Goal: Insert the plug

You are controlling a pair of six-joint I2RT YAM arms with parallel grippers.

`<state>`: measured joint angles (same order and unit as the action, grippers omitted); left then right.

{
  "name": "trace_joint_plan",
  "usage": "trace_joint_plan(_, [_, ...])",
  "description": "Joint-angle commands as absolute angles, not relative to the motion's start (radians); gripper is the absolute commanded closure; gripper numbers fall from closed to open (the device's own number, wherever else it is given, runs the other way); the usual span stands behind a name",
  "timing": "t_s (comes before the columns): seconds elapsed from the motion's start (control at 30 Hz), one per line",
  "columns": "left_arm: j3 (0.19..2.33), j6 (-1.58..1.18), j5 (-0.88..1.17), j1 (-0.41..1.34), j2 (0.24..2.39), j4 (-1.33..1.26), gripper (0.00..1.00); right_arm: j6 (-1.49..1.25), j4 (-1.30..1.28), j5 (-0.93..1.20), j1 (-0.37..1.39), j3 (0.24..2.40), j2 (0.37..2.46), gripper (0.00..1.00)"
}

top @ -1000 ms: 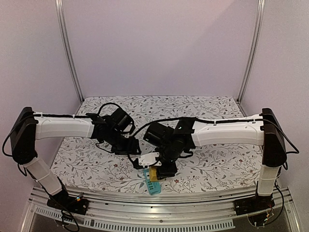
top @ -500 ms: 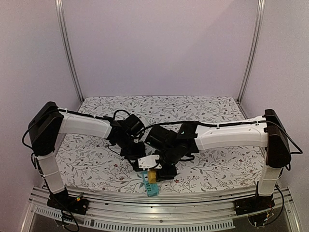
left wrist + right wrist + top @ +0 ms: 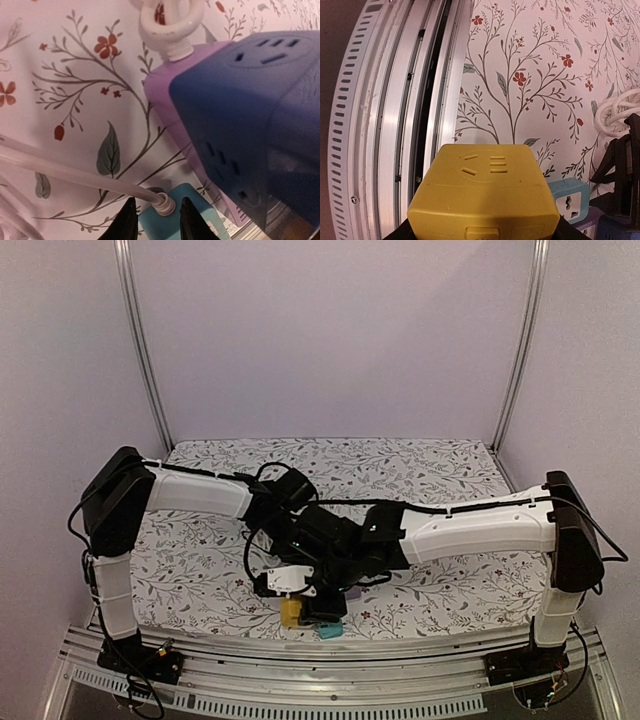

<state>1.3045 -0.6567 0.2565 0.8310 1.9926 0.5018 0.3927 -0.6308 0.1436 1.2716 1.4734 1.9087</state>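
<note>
Currently, the plug's pins show in no view. The white cable [image 3: 75,172] ends in a round collar seated on the teal socket block [image 3: 159,229]. That collar lies between the two black fingertips [image 3: 127,222] of the left tool [image 3: 158,220]. The gap between the fingertips is narrow. They are not clenched on the collar but only straddle it.

Just beside the teal socket block stands the blue-and-purple socket cube [image 3: 240,110]. It has slot openings on several faces, and a white cable loop [image 3: 170,22] leaves its purple part.

The right tool [image 3: 480,236] grasps the yellow socket cube [image 3: 482,200], with the slotted face turned toward the wrist camera. The dark fingers are visible only at the cube's lower corners.

In the top view, the yellow socket cube sits just left of the teal socket block. Both are at the middle of the near edge of the floral surface [image 3: 430,465], beneath the two converging wrists. Whether the yellow socket cube touches the surface cannot be told.

An aluminium rail [image 3: 395,125] runs along that near edge. A coil of white cable [image 3: 620,107] lies on the surface, farther from the rail than the teal socket block.
</note>
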Motion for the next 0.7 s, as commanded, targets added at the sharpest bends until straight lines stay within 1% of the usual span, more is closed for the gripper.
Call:
trace_joint_plan(0.0, [1.323, -0.580, 0.356, 0.862, 2.004, 0.484, 0.71, 0.347, -0.564, 0.147, 1.272, 1.527, 1.926, 1.00])
trace_joint_plan(0.07, [1.315, -0.564, 0.344, 0.865, 1.995, 0.493, 0.73, 0.342, -0.580, 0.135, 1.273, 1.529, 1.920, 1.00])
trace_joint_plan(0.1, [1.309, -0.560, 0.330, 0.865, 1.988, 0.498, 0.75, 0.344, -0.589, 0.121, 1.273, 1.528, 1.914, 1.00])
trace_joint_plan(0.2, [1.292, -0.562, 0.286, 0.864, 1.963, 0.512, 0.89, 0.338, -0.630, 0.089, 1.271, 1.535, 1.872, 1.00])
trace_joint_plan(0.23, [1.285, -0.563, 0.277, 0.864, 1.955, 0.512, 0.91, 0.322, -0.642, 0.091, 1.270, 1.537, 1.848, 1.00])
trace_joint_plan(0.3, [1.273, -0.566, 0.259, 0.864, 1.935, 0.513, 0.91, 0.293, -0.656, 0.098, 1.269, 1.531, 1.805, 1.00])
trace_joint_plan(0.33, [1.267, -0.566, 0.248, 0.864, 1.920, 0.517, 0.88, 0.266, -0.657, 0.095, 1.270, 1.525, 1.785, 1.00])
trace_joint_plan(0.4, [1.258, -0.565, 0.227, 0.864, 1.884, 0.524, 0.77, 0.221, -0.662, 0.088, 1.268, 1.507, 1.719, 1.00])
trace_joint_plan(0.5, [1.262, -0.577, 0.210, 0.864, 1.832, 0.531, 0.50, 0.147, -0.658, 0.072, 1.268, 1.443, 1.629, 1.00])
trace_joint_plan(0.57, [1.288, -0.589, 0.190, 0.864, 1.816, 0.555, 0.34, 0.095, -0.662, 0.058, 1.268, 1.394, 1.572, 1.00])
trace_joint_plan(0.63, [1.317, -0.600, 0.166, 0.865, 1.809, 0.590, 0.05, 0.059, -0.668, 0.043, 1.269, 1.352, 1.513, 1.00])
trace_joint_plan(0.67, [1.330, -0.607, 0.140, 0.866, 1.804, 0.615, 0.01, 0.045, -0.667, 0.029, 1.268, 1.334, 1.496, 1.00])
